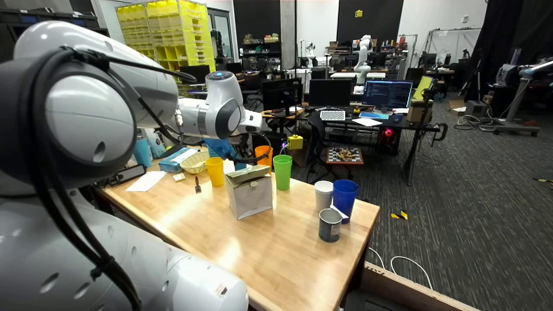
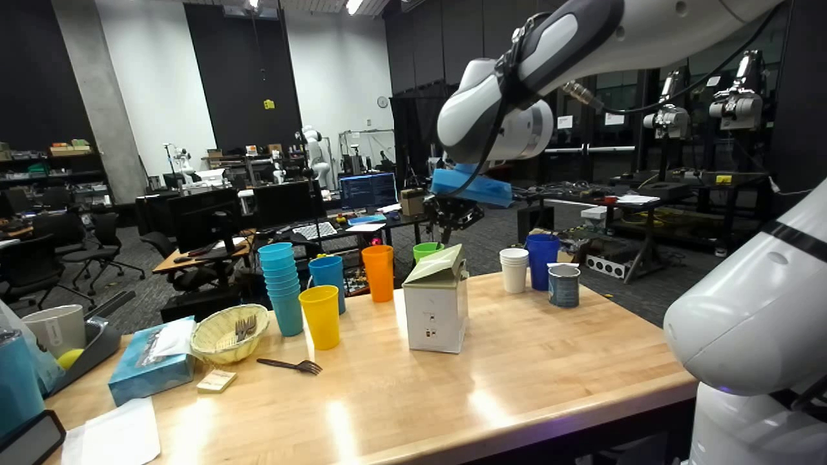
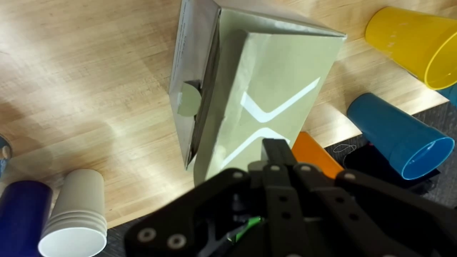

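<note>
Hanging the black two-finger gripper (image 3: 276, 142) over the lower centre of the wrist view, pressing its fingers tightly together, gripping nothing visible. Overlapping the white-and-olive rectangular cardboard box (image 3: 278, 71) at upper centre, leaving contact unclear. Showing a yellow plastic cup (image 3: 407, 44) at upper right, a blue plastic cup (image 3: 396, 134) at right, stacked round white cups (image 3: 80, 200) at lower left. In an exterior view, showing the box right of centre, partly hiding a green plastic cup (image 2: 424, 250).

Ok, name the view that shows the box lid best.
The wrist view: it looks down on the lid, with white markings plain, though the gripper hides part. Both exterior views show it foreshortened, from lower down.
</note>
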